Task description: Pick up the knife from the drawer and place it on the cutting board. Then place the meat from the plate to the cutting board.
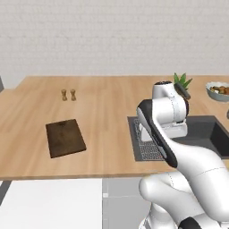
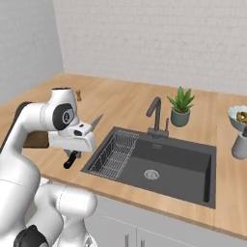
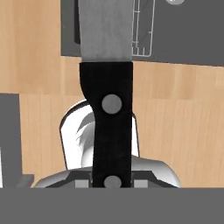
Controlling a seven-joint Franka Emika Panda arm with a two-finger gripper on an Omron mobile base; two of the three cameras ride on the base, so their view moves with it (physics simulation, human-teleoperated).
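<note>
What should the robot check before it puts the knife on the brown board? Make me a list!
1. Knife held: ok, the end effector is shut on its black handle.
2. Knife lifted off the counter: ok, it hangs in the air by the sink.
3. Cutting board bare: ok, nothing lies on it.
4. Path to the board: ok, the salt and pepper shakers stand well behind it.
5. Blade direction: ok, it points away from the robot.
</note>
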